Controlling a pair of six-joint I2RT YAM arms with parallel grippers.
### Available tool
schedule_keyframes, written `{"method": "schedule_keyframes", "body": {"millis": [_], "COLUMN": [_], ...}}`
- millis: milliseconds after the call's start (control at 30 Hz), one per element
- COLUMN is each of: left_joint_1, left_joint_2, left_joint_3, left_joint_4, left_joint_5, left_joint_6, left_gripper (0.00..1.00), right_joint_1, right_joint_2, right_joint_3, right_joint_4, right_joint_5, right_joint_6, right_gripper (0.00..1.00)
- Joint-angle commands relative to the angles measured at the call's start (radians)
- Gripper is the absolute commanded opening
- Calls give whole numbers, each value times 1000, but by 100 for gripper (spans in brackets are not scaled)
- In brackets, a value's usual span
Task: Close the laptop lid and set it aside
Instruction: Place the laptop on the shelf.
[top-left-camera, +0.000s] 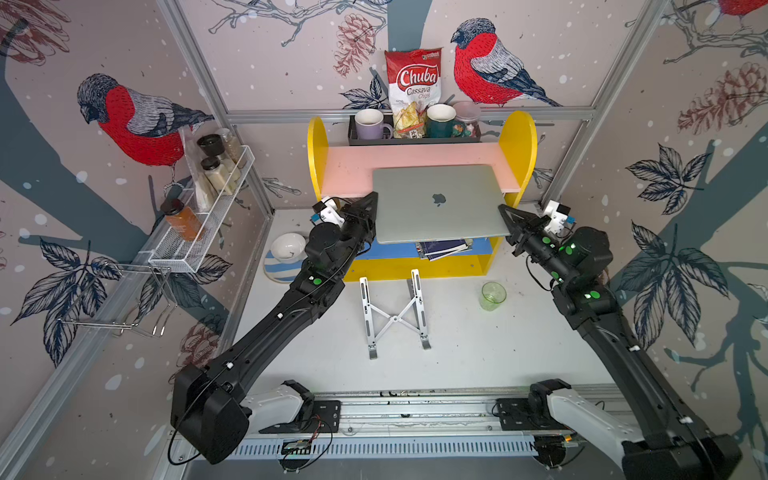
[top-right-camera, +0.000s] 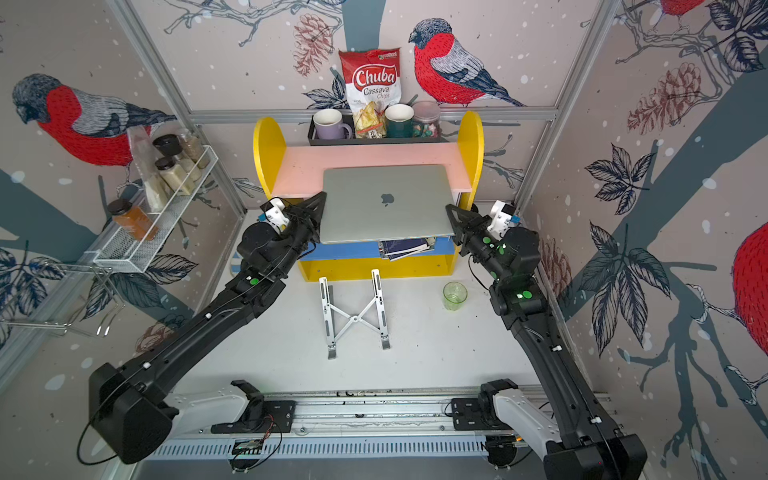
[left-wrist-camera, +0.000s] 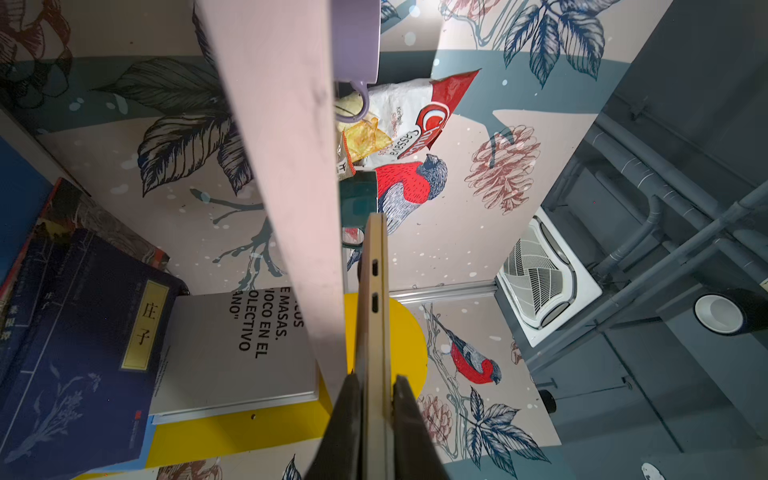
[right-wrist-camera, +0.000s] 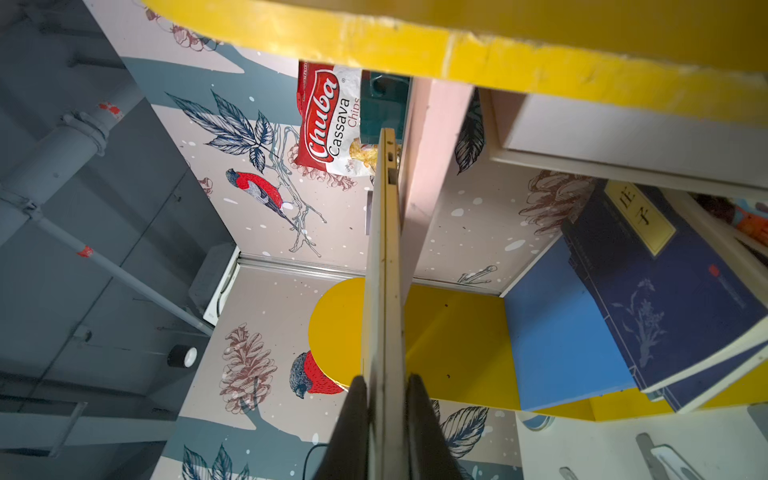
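The laptop (top-left-camera: 436, 216) (top-right-camera: 386, 216) is closed, its silver lid (top-left-camera: 415, 187) with the apple logo facing up. Its back half lies on the pink shelf (top-left-camera: 349, 166) and its front half sticks out over the lower blue shelf. My left gripper (top-left-camera: 374, 199) (left-wrist-camera: 376, 380) straddles the laptop's (left-wrist-camera: 374, 311) left edge with its jaws slightly parted; a thin gap shows at one finger (left-wrist-camera: 405, 399). On the right edge of the laptop (right-wrist-camera: 384, 270), my right gripper (top-left-camera: 500, 210) (right-wrist-camera: 386, 380) is shut, with both fingers pressed against it.
A silver X-shaped folding stand (top-left-camera: 395, 318) lies on the table in front of the yellow shelf unit (top-left-camera: 519, 149). A green cup (top-left-camera: 493, 296) stands to its right. Books (top-left-camera: 444, 247) lie on the blue shelf, and a bowl (top-left-camera: 289, 247) sits at the left. Mugs and a chips bag (top-left-camera: 413, 83) stand behind.
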Motion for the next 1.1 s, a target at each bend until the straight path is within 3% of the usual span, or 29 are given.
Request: {"method": "schedule_keyframes", "body": {"millis": [0,367,1067], "left_joint_1": [-7,-6,8], "left_joint_2": [8,42,11], "left_joint_3": [9,33,-65], "left_joint_4": [142,191,202], "left_joint_5": [97,95,24], "left_joint_6": [-10,-30,-71], "left_gripper": [35,67,65], "right_joint_1": [4,-5,-77], "right_joint_2": [6,10,13], "right_joint_3": [12,41,23], "right_joint_4": [16,-15,-37], "right_joint_5": [-222,-165,-126], "right_joint_6": [31,55,41], "right_gripper": [0,0,0]}}
